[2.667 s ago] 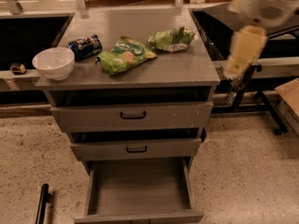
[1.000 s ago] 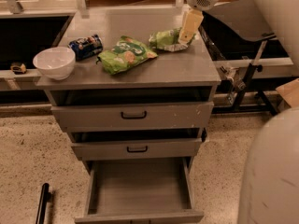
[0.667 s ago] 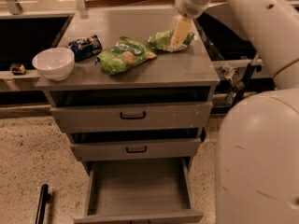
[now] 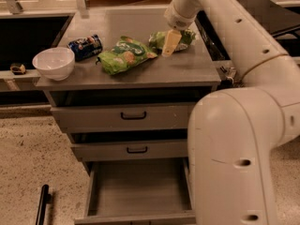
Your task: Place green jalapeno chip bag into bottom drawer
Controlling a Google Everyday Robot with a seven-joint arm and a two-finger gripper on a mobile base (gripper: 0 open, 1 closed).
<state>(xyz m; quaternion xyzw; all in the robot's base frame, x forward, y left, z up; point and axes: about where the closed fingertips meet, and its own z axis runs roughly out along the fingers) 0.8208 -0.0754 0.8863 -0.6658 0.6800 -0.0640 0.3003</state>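
Observation:
The green jalapeno chip bag [image 4: 183, 37] lies crumpled at the back right of the grey cabinet top [image 4: 140, 74]. My gripper [image 4: 169, 45] hangs from the white arm right over the bag's left part, its yellowish fingers [image 4: 171, 40] pointing down in front of the bag. The bottom drawer [image 4: 138, 187] is pulled open at the foot of the cabinet and its flat grey floor is bare. The arm's large white body covers the right side of the view.
A flatter bright-green chip bag [image 4: 125, 55] lies at the middle of the top. A dark blue can [image 4: 85, 47] lies on its side at the left, a white bowl [image 4: 54, 63] at the left front corner. Two upper drawers with black handles [image 4: 133, 116] are shut.
The arm has swung in from the right and the gripper has moved left and down over the crumpled bag. The objects on the top have not moved.

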